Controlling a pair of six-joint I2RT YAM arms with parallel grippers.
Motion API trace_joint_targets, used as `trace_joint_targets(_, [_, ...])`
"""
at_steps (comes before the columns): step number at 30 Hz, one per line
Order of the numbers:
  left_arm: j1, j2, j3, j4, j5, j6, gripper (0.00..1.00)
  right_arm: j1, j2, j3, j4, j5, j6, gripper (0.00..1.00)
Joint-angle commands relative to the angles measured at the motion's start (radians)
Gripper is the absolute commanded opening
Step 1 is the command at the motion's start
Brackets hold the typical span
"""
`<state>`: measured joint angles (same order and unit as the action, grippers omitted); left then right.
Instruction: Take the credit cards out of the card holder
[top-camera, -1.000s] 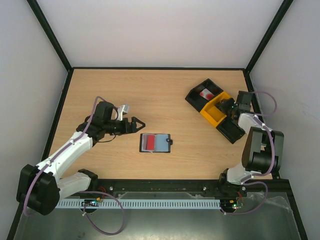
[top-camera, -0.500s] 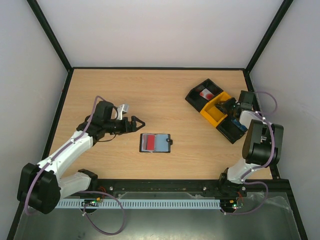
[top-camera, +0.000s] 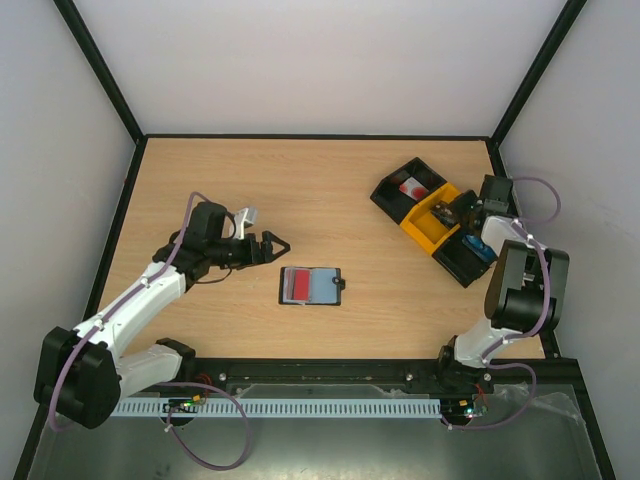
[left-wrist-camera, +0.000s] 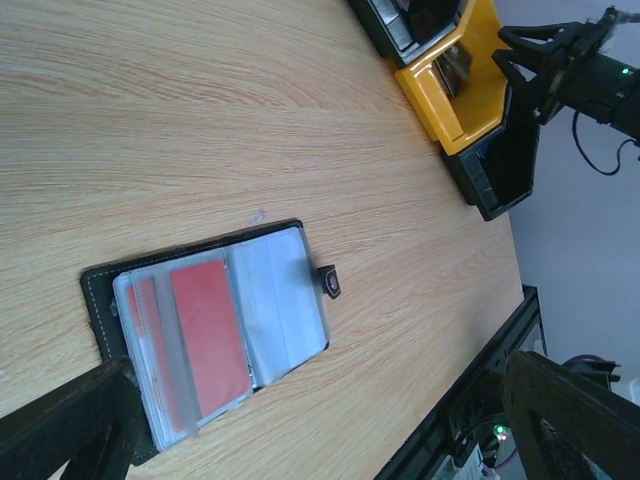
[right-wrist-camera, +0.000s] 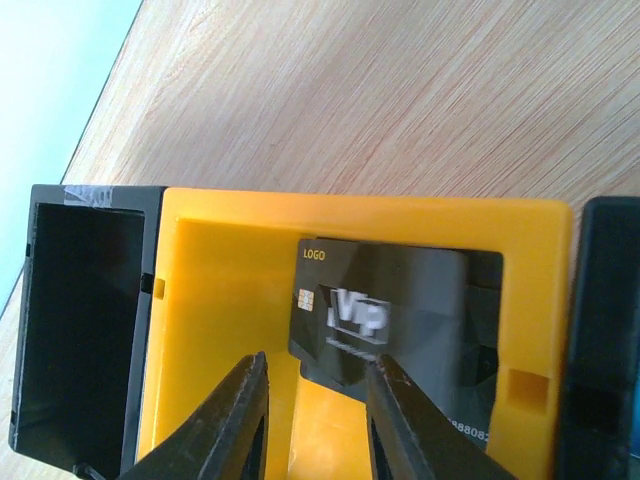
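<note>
Card holder (top-camera: 312, 286) lies open and flat on the wooden table (top-camera: 300, 180), clear sleeves up, with the left gripper (top-camera: 278, 250) just beside its left end and a little farther back, apart from it and pointing toward it. The right gripper (right-wrist-camera: 318, 365) is well apart from the holder, off to its right and farther back, hanging over a row of bins. There is one holder. Through its left sleeves show the credit cards (left-wrist-camera: 208, 340): one broad red face and a narrower red strip at its left edge, so at least two, though the exact count cannot be told. The holder's right sleeve looks pale and bare. There are three bins to the holder's right: a far black bin (top-camera: 390, 190), a yellow bin (top-camera: 420, 232) in the middle and a near black bin (top-camera: 460, 265). One whitish card (top-camera: 411, 188) with a red mark lies in the far black bin, and at least two dark cards lie overlapping in the yellow bin, the top one with a chip and pale lettering. The left gripper's jaws are spread wide, holding and touching nothing. The right gripper's fingers (right-wrist-camera: 235, 420) are parted only a little above the top dark card's near corner, with yellow floor showing between them and nothing pinched.
</note>
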<state>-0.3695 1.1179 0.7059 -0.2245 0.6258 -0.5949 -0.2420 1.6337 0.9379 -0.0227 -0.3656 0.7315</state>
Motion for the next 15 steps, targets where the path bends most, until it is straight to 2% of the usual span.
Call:
trace_joint_targets(1, [0.007,-0.023,0.002,-0.041,-0.028,0.009,0.99,-0.003,-0.067,0.014,-0.054,0.050,-0.012,0.30])
trace_joint_targets(6, [0.007,-0.012,-0.023,-0.030,-0.021,-0.009,0.99,-0.003,-0.107,-0.001,-0.080,0.038,-0.010,0.35])
trace_joint_targets(15, [0.005,0.007,-0.097,0.033,-0.032,-0.035,0.99,0.034,-0.268,-0.106,-0.074,-0.057,-0.011,0.38])
